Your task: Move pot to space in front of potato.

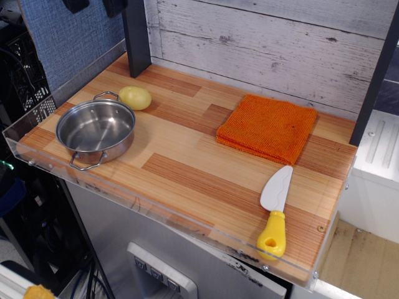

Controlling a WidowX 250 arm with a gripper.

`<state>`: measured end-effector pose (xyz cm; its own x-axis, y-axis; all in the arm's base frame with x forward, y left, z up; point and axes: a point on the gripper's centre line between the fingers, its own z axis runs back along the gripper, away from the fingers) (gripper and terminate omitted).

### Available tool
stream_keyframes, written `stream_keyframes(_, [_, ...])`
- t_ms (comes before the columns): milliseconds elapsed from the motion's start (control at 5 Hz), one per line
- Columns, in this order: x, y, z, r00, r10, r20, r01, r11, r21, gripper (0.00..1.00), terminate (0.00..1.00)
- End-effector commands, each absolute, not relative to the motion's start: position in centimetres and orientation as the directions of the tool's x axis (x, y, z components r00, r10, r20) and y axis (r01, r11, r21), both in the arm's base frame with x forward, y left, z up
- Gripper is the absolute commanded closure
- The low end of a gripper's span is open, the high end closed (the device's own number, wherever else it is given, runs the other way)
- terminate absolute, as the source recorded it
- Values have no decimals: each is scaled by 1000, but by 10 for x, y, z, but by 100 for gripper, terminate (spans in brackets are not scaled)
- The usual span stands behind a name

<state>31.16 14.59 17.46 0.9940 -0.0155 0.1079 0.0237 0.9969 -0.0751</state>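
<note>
The shiny steel pot with two wire loop handles sits at the left end of the wooden table, empty. The pale yellow potato lies just behind it to the right, next to its far handle; whether they touch I cannot tell. My gripper is high above the table's back left corner. Only its two dark fingertips show at the top edge, spread apart and holding nothing.
A folded orange cloth lies at the back right. A white plastic knife with a yellow handle lies at the front right. A clear plastic rim runs along the table's front edge. A dark post stands behind the potato.
</note>
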Motion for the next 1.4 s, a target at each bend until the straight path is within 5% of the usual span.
stream_keyframes(0, [307,154,194,988,-12,155,21,998,-51,0,0])
stream_keyframes(1000, [307,154,194,988,-12,155,21,998,-51,0,0])
stream_keyframes(1200, [307,154,194,988,-12,155,21,998,-51,0,100])
